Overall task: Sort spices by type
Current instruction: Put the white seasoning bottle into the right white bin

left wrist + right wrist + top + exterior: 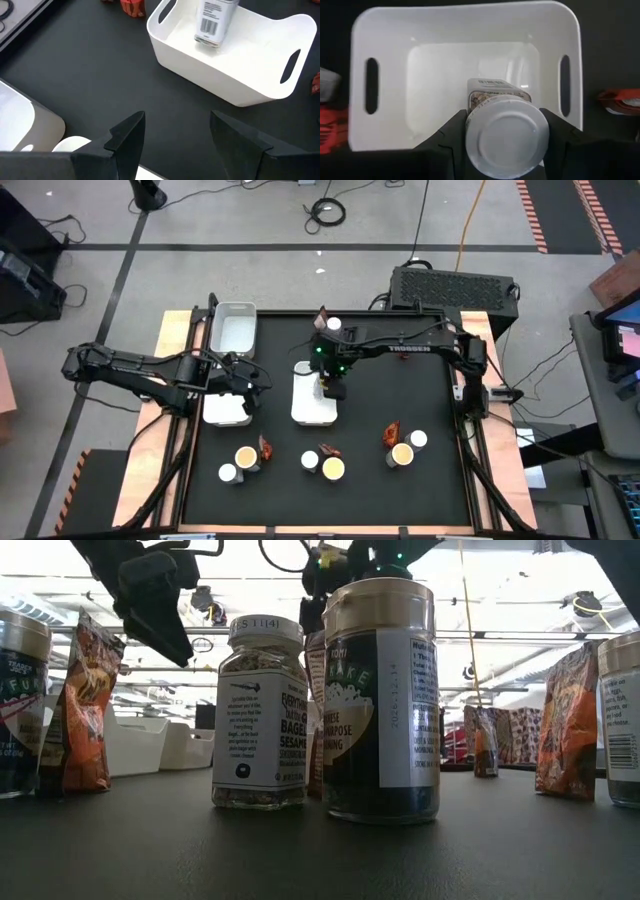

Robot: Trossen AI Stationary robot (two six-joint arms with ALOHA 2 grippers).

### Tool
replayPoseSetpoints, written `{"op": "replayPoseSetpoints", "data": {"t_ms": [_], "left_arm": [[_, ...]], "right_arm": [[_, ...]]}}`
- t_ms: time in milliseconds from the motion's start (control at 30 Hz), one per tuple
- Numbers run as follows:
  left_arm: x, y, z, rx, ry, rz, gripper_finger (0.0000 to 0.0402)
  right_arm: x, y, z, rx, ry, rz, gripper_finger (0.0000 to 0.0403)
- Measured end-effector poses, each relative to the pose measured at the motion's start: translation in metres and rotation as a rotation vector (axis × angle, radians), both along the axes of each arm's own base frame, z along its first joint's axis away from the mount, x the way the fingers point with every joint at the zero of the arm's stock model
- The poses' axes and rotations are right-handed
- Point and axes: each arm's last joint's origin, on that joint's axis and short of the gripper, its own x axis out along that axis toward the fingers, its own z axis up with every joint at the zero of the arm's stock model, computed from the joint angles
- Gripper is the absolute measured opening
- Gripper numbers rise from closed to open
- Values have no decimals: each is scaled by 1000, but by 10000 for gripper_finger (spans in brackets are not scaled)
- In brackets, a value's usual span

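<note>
My right gripper [330, 385] hangs over the middle white tray [312, 412], shut on a white-capped jar [505, 135]. The left wrist view shows that jar [214, 20] down between the tray's walls [235, 80]. My left gripper [175, 132] stands open over the left white tray [226, 410], with nothing between its fingers. Other spices stand in a row near the table's front edge: white-capped jars [228, 473], yellow-topped tubs [333, 469] and reddish packets [391, 434]. My right gripper pinches the jar by the sides of its white cap [470, 135], one finger [451, 142] on each side. The fingers come from above and point steeply down. The jar hangs nearly upright below them, inside the tray. Whether its base touches the tray's floor I cannot tell.
A third, greyish tray [232, 328] sits at the table's far left. A packet [322, 315] and a jar [334, 324] stand at the far edge behind the right arm. Bare black tabletop lies between the trays and the near row.
</note>
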Motion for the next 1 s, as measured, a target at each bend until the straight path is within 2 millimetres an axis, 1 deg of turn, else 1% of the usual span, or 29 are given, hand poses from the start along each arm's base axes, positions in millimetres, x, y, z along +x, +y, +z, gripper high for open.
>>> {"op": "replayPoseSetpoints", "data": {"t_ms": [467, 633, 833, 1000], "left_arm": [[0, 0, 0, 2, 4, -2, 226], [0, 0, 0, 11, 8, -14, 226], [0, 0, 0, 11, 8, -15, 226], [0, 0, 0, 15, 8, -20, 226]], "right_arm": [[0, 0, -2, -4, 10, 6, 146], [-2, -1, -3, -28, 35, 1, 146], [-3, -2, -10, -75, 40, -5, 146], [-2, -4, -10, -115, 38, -23, 146]]}}
